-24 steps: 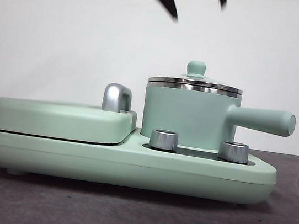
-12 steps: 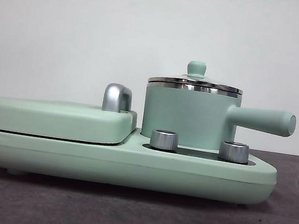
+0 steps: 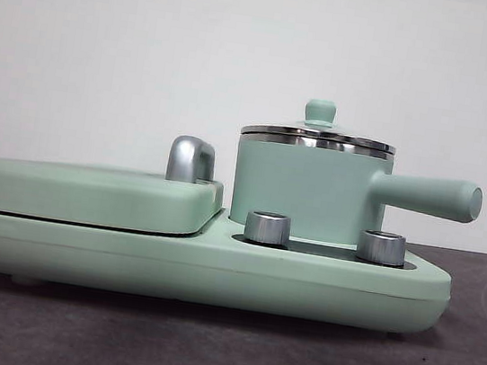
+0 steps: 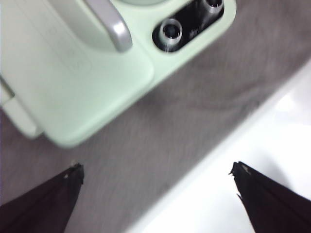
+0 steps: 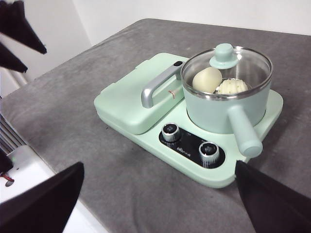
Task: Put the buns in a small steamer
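The small steamer point(image 3: 301, 191) stands on the right side of the mint-green cooker base point(image 3: 212, 273), its long handle point(image 3: 428, 196) pointing right. Its glass lid point(image 5: 226, 65) is on. Through the glass I see both buns inside: the smooth one point(image 5: 207, 79) and the ridged one point(image 5: 232, 87) side by side. My right gripper point(image 5: 159, 167) hangs open and empty, well back from the cooker. My left gripper point(image 4: 154, 170) is open and empty too, above the grey table near its edge. The front view shows neither gripper.
The flat griddle lid point(image 3: 88, 192) with its steel handle point(image 3: 190, 159) lies shut on the base's left half. Two steel knobs point(image 3: 267, 228) point(image 3: 380, 247) sit in front of the steamer. The grey table's edge point(image 4: 194, 165) runs close to the left gripper.
A second ago, black gripper tips showed at the top of the front view. They have moved sideways out of the picture. The cooker and steamer have not moved.
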